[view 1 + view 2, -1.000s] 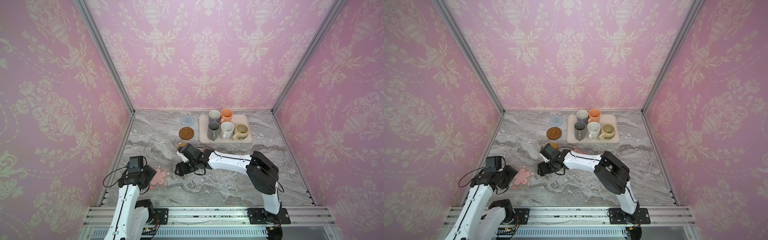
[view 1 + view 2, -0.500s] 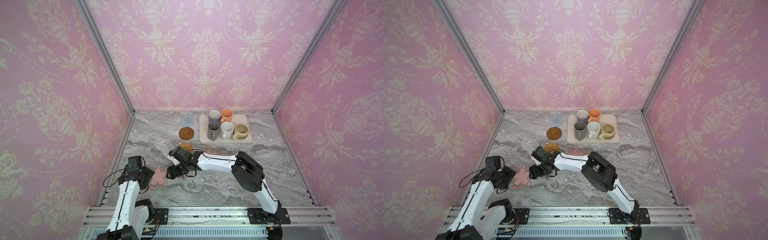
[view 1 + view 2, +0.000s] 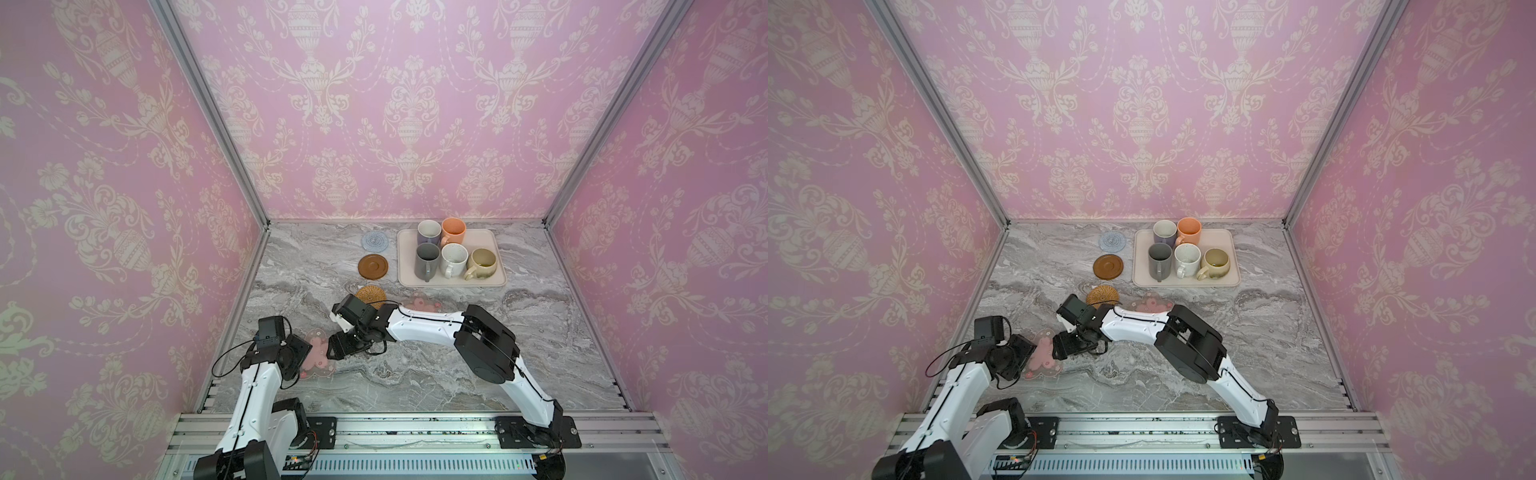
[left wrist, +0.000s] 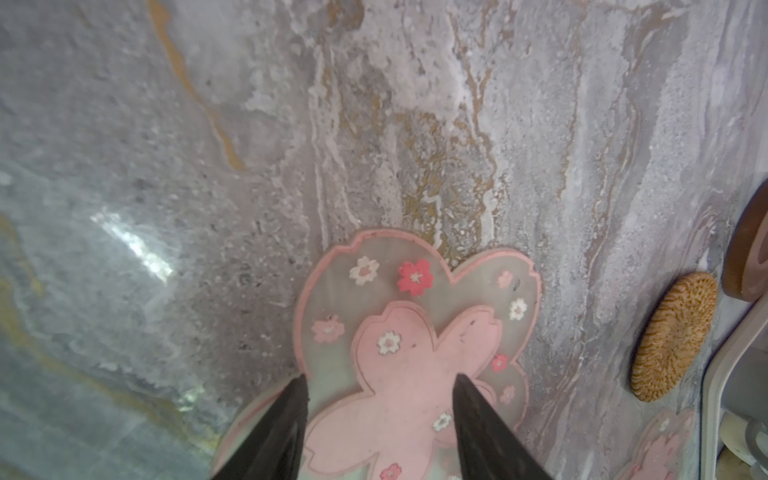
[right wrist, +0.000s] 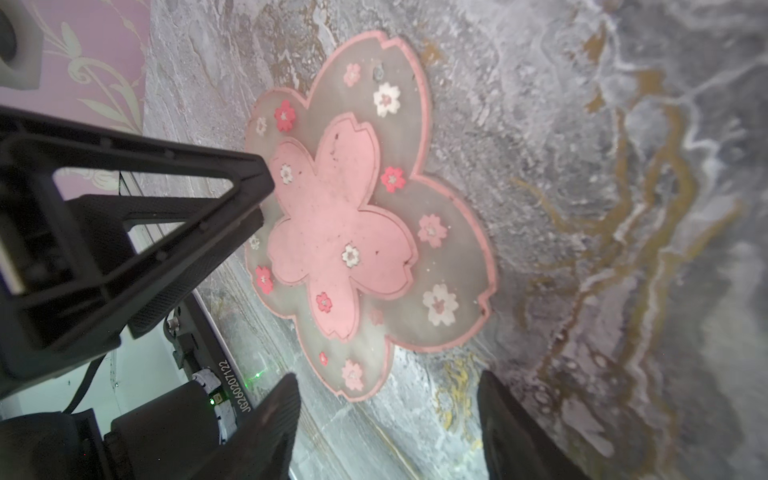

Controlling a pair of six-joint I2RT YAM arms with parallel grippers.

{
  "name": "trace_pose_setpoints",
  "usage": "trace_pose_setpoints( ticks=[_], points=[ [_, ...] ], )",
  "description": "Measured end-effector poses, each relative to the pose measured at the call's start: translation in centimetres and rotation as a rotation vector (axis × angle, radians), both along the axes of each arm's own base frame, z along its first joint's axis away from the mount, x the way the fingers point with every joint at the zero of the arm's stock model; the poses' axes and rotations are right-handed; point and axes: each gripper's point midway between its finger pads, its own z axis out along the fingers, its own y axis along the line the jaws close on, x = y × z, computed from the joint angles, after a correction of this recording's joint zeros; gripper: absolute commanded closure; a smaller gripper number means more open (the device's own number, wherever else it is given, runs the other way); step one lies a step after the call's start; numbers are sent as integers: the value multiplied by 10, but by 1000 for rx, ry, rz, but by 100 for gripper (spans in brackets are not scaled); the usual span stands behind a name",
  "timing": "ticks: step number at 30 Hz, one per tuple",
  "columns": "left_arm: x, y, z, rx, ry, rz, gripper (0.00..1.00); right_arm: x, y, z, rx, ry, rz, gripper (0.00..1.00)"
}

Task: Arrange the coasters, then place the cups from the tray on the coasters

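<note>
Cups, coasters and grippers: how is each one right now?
left gripper, open over the near flower coaster.
right gripper, open, empty.
near flower coaster, flat on the table, no cup.
far flower coaster, flat, partly hidden by the right arm.
rattan coaster, flat, no cup.
brown coaster, flat, no cup.
blue coaster, flat, no cup.
cups, five, upright on the tray.

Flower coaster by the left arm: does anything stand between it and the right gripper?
Nothing visible: only bare marble between the right gripper and the flower coaster. The left gripper is over its far side.
</note>
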Motion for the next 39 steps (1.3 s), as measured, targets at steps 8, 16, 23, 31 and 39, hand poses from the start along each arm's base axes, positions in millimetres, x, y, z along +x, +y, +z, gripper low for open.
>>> trace_pose_setpoints(
  ticks=[8, 16, 23, 31, 39],
  points=[
    [12, -7, 0, -55, -47, -17, 43, -5, 1, -1, -3, 21, -4, 30],
    [13, -9, 1, -58, -89, -26, 43, -5, 1, 0, -3, 33, -18, 30],
    [14, -12, 1, -49, -88, -44, 43, -4, 9, 0, 17, 67, -35, 30],
    [15, -40, 6, -124, -157, -125, 43, -2, 13, 0, 23, 129, -66, 30],
    [20, -47, 6, -176, -168, -125, 43, 5, 10, 0, 29, 190, -108, 31]
  ],
)
